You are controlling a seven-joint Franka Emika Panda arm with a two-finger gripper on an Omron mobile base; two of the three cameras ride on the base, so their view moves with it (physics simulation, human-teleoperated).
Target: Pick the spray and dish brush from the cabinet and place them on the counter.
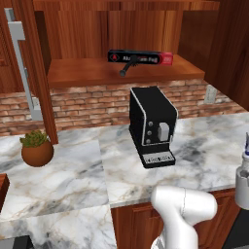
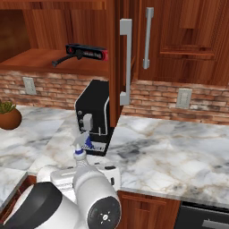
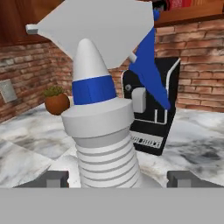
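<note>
- The spray (image 3: 103, 131) is upright near the counter's front edge, long axis vertical, in front of the coffee machine (image 1: 151, 124).
- The pincer (image 3: 117, 178) is spread wide, a finger either side of the bottle's base; whether they touch it I cannot tell.
- The brush (image 1: 127, 66) lies on the cabinet (image 1: 121, 73) shelf, slanting, head against a black-and-red box (image 1: 140, 58).
</note>
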